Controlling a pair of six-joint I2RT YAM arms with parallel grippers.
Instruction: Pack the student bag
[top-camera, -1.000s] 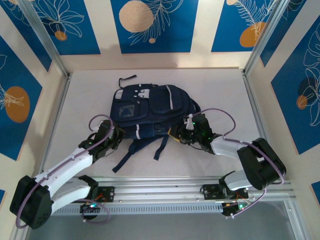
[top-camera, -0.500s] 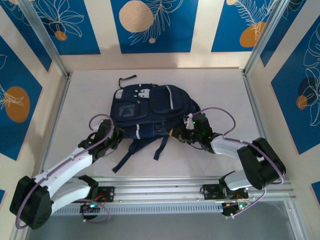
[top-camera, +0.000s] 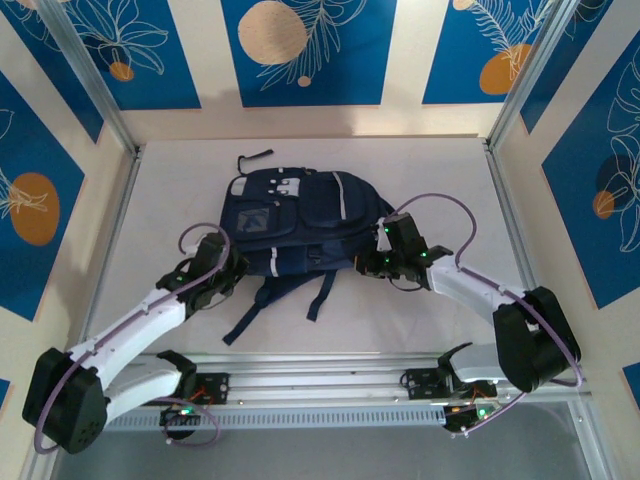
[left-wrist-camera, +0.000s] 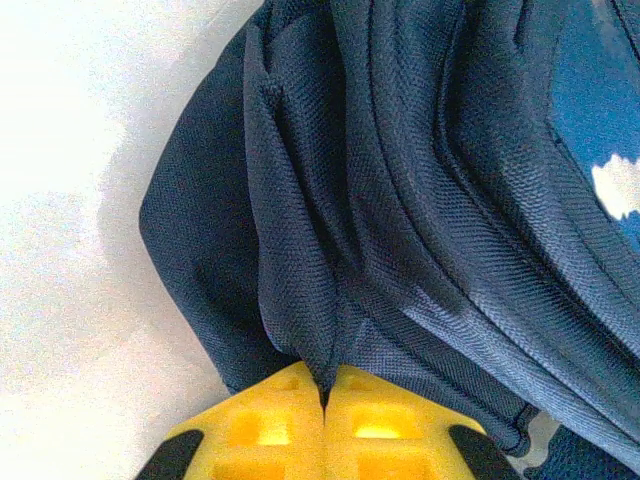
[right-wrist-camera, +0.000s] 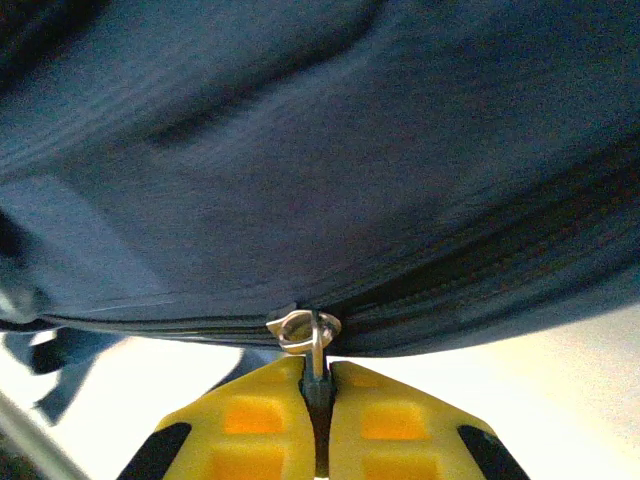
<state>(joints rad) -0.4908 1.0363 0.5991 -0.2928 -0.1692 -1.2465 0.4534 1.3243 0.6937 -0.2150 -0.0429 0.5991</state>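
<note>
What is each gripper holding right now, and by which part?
The left gripper pinches a fabric fold of the student bag; the right gripper is shut on its metal zipper pull.

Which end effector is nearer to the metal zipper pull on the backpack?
Right. The right end effector is shut on the zipper pull at the right edge of the student bag; the left end effector pinches the bag's fabric at the opposite, left edge.
</note>
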